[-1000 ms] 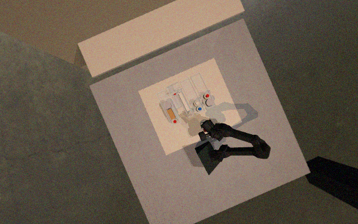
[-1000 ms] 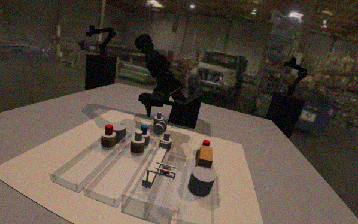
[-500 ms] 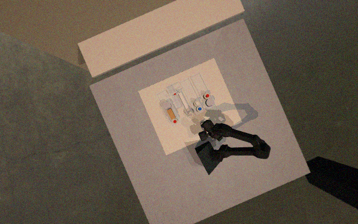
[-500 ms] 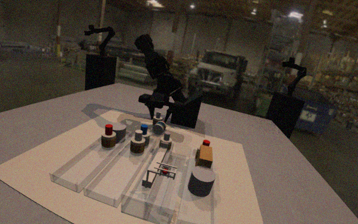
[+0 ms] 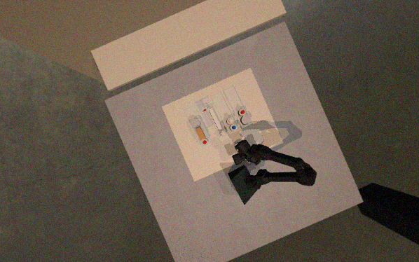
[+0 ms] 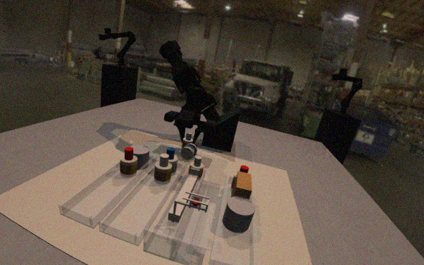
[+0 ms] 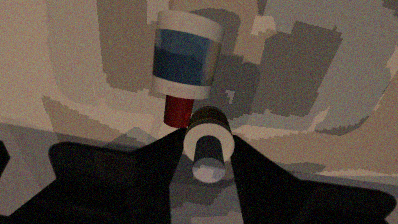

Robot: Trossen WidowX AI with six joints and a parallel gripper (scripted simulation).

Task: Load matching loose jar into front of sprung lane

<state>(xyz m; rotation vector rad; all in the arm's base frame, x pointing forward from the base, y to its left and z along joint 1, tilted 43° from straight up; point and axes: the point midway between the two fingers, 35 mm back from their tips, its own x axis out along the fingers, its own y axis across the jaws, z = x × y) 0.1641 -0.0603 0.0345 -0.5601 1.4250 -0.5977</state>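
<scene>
My gripper [image 6: 188, 141] [image 7: 208, 135] is shut on an upright jar with a grey cap [image 7: 209, 169], a pale shoulder and a dark band; its fingers touch both sides. Beside it lies a jar with a blue band [image 7: 182, 57] [image 6: 189, 151] and red cap, its cap end close to the held jar. A grey-capped jar [image 6: 196, 169] stands at the front of the clear lane that has a long pale strip [image 6: 188, 185] and a thin rod frame [image 6: 191, 206]. The pusher plate and front stop are too unclear to tell.
Clear lanes on the left hold a red-capped jar [image 6: 128, 165], a grey cylinder [image 6: 142, 156], a white-capped jar [image 6: 163, 171] and a blue-capped jar [image 6: 171, 153]. On the right are an orange block [image 6: 244, 182], a red cap [image 6: 244, 168] and another grey cylinder [image 6: 239, 215].
</scene>
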